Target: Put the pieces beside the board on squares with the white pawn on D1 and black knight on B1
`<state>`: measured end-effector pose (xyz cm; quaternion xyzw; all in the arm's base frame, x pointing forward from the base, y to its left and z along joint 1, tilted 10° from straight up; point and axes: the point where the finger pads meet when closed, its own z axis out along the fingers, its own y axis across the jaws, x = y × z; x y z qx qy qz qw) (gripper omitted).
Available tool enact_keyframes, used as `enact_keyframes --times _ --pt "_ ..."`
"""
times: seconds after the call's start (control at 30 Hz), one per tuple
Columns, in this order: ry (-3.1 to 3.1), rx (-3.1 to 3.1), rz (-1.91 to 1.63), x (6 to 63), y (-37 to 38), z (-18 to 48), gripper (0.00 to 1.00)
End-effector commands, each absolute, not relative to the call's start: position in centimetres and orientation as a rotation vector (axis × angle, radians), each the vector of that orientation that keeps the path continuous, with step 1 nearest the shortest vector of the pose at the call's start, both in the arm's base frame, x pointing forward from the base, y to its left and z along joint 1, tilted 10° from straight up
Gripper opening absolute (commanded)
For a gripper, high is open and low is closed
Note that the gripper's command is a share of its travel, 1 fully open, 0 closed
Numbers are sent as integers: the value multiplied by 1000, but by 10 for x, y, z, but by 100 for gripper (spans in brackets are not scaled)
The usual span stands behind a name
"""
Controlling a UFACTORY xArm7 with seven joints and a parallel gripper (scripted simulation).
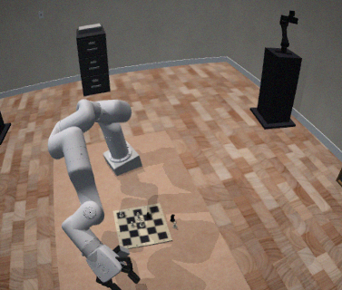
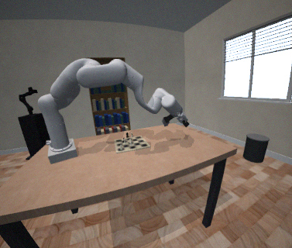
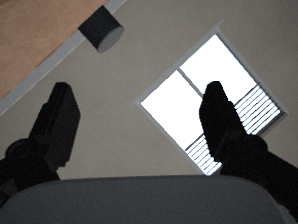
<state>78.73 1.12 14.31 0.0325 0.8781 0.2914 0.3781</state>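
Pawn and knight stand off the board: the white pawn (image 1: 175, 225) and the black knight (image 1: 172, 217) sit close together on the table (image 2: 97, 178), just beside the chessboard's (image 1: 159, 236) edge away from the arm's wrist; which lettered side that is cannot be read. Several pieces stand on the board's squares nearer the arm's base (image 1: 133, 167). The gripper (image 1: 122, 272) hangs beyond the opposite side of the board, fingers spread fully apart and holding nothing; the wrist view looks at a window (image 3: 210, 95) and a dark bin (image 3: 101, 29).
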Motion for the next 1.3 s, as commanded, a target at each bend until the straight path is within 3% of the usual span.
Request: enact_keyframes --times 0.0,1.27 --pt "2243 82 762 789 14 147 100" --pt "2284 176 1078 784 28 148 100"
